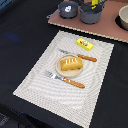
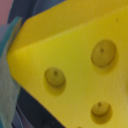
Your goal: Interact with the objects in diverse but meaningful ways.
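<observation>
The yellow holed cheese wedge [image 2: 75,60] fills the wrist view at very close range. In the exterior view it shows as a yellow patch [image 1: 93,5] at the top edge, just above a dark grey pot [image 1: 91,16]. My gripper looks shut on the wedge, though its fingers don't show there. The orange-brown scored bread loaf [image 1: 71,63] lies on a small plate [image 1: 62,71] in the middle of the placemat. The small yellow packet with a red mark [image 1: 84,44] lies on the mat's far side. The white fish-like piece is out of view.
An orange-handled knife [image 1: 80,56] and fork [image 1: 65,79] flank the plate on the striped placemat [image 1: 50,95]. A second dark pot [image 1: 68,8] and a pale bowl [image 1: 123,17] stand on a brown board [image 1: 107,27] at the back. The table is black.
</observation>
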